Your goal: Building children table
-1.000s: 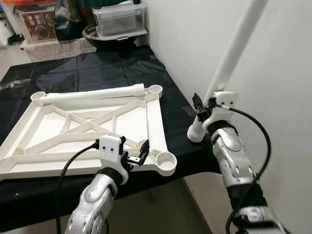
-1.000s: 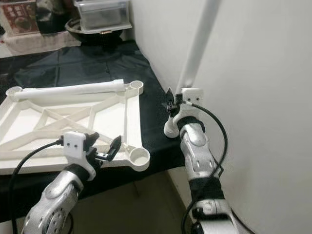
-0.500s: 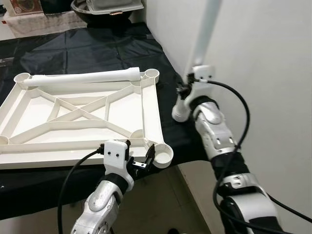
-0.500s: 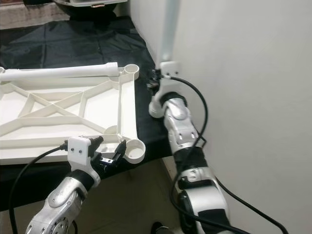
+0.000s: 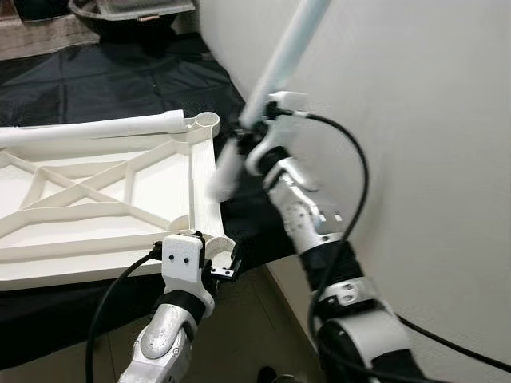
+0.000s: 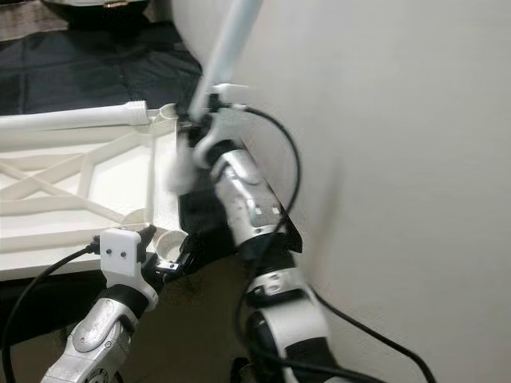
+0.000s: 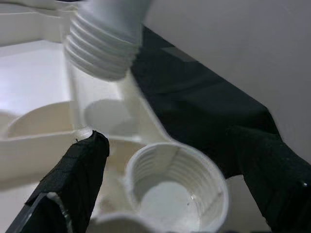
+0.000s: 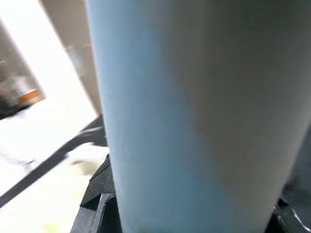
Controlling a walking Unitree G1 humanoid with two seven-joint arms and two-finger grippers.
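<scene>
A white table top lies underside up on the black-covered table. My left gripper is open at its near right corner, one finger on each side of the threaded corner socket, with small gaps showing. My right gripper is shut on a white table leg, which tilts up to the right along the wall. The leg's threaded lower end hangs blurred just above the table top's right rim, behind the socket. A second leg lies along the far rim.
The black cloth covers the work table, which butts against a white wall on the right. A dark tub holding a clear box stands at the far end. Bare floor lies below the near edge.
The view has shifted. My right gripper has swung the leg left, from beside the table to above the table top's right rim. My left gripper has closed in around the corner socket.
</scene>
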